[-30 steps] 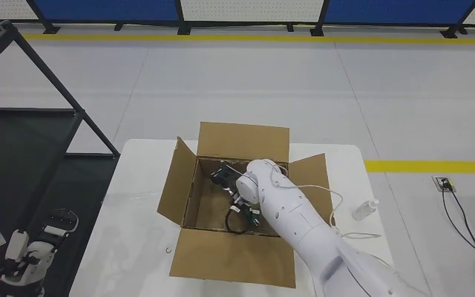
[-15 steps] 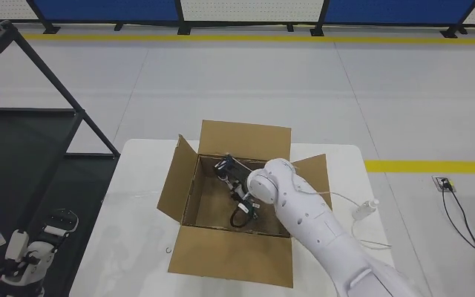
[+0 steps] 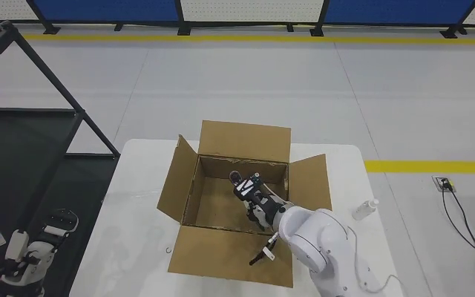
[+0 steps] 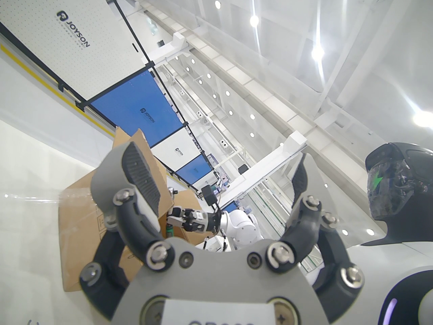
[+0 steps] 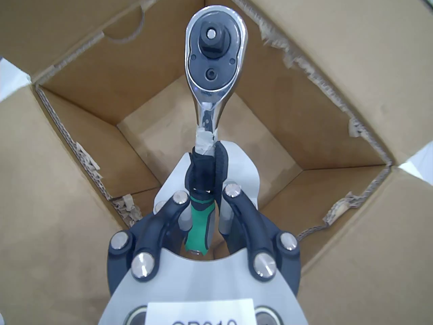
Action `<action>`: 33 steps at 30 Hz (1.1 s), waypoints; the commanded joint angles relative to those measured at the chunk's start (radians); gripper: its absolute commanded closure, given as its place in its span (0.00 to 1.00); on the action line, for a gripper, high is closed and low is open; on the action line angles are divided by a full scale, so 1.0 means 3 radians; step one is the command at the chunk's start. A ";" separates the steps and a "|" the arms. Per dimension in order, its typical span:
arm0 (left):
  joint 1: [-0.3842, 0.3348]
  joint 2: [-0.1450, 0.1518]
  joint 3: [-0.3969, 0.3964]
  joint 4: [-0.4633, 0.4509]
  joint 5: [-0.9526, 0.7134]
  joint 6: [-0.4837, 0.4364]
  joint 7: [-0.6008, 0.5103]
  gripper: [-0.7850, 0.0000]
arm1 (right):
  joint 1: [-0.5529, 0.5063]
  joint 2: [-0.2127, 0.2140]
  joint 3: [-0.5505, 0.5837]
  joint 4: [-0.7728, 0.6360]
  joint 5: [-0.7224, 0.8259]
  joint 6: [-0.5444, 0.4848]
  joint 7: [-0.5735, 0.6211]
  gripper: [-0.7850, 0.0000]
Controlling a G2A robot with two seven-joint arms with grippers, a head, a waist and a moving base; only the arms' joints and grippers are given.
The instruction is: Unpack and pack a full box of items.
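An open cardboard box stands in the middle of the white table, all flaps spread out. My right gripper hovers over the box's inside near its right wall, shut on a ratchet wrench. In the right wrist view the gripper clamps the black and green handle. The chrome head points up, away from the bare cardboard floor. My left gripper is open and holds nothing, raised beside the table, far from the box.
A small white bottle stands on the table right of the box. A black metal frame rises at the left of the table. The table's left part is bare.
The right arm has pulled back from the far part of the box toward its near right side and risen, carrying the ratchet wrench. The left gripper has not moved.
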 commanded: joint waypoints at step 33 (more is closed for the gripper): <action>0.0000 0.0000 0.0000 0.0000 0.0000 0.0000 0.0000 0.00 | -0.1135 0.0142 0.1578 -0.1816 0.0861 0.0251 -0.0695 1.00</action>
